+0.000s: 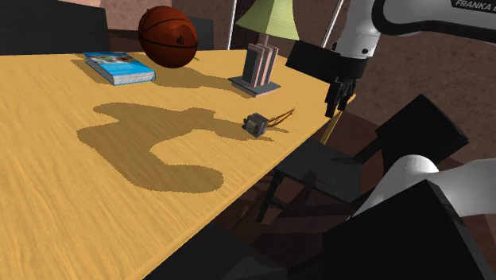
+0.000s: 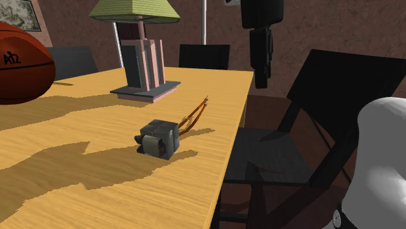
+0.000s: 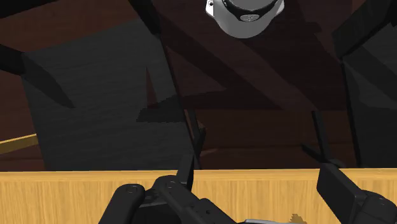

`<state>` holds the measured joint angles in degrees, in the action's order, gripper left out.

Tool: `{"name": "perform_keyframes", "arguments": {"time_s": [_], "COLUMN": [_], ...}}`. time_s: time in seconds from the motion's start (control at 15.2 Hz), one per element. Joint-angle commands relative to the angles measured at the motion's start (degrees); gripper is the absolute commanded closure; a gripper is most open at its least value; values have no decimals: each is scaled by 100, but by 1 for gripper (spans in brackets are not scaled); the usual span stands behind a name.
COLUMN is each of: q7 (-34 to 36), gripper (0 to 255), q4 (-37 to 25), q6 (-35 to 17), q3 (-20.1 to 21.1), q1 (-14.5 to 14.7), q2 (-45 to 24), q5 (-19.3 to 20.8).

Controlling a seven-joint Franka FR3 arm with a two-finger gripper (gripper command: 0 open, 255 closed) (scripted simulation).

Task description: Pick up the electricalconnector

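So my fingers (image 1: 338, 97) are spread apart with nothing between them, hanging above the right edge of the worktop (image 1: 79, 199) as the shoulder view has it, with a dark chair (image 1: 334, 171) below. The electrical connector (image 1: 256, 125) is a little grey block sitting on the worktop near that same edge, to the shoulder view's left of me and a bit nearer, well apart from my tips. Its thin orange wires (image 1: 280, 118) stick out toward me. What worries me is that it's small and probably light, so if I come down off-centre I'd likely nudge it instead of pinching it, and a shove to the right could send it off the edge onto the chair. Catching only the wires would be a floppy, slippy grab too. The lamp (image 1: 256, 68) stands just beyond it, so a sloppy swing could clip that. For text, my arm (image 1: 474, 5) says FRANKA, the basketball (image 1: 168, 36) has dark markings that look like "A2" in the second exterior view, and I can't read the book (image 1: 119, 68) cover.
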<state>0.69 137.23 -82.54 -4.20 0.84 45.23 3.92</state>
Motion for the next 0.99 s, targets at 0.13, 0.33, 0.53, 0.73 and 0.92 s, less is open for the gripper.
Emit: {"name": "perform_keyframes", "arguments": {"time_s": [0.13, 0.33, 0.53, 0.73, 0.92], "q7": [163, 394, 616, 834, 1051], "gripper": [0, 0, 0, 0, 0], "q4": [-82, -254, -483, -767, -1106], "q6": [-254, -621, -964, -1276, -1552], "q3": [156, 385, 607, 821, 1029], "q1": [93, 220, 333, 430, 514], "q2": [-254, -662, -1099, -1557, -2035], "q5": [-146, -332, -476, -574, -626]}}
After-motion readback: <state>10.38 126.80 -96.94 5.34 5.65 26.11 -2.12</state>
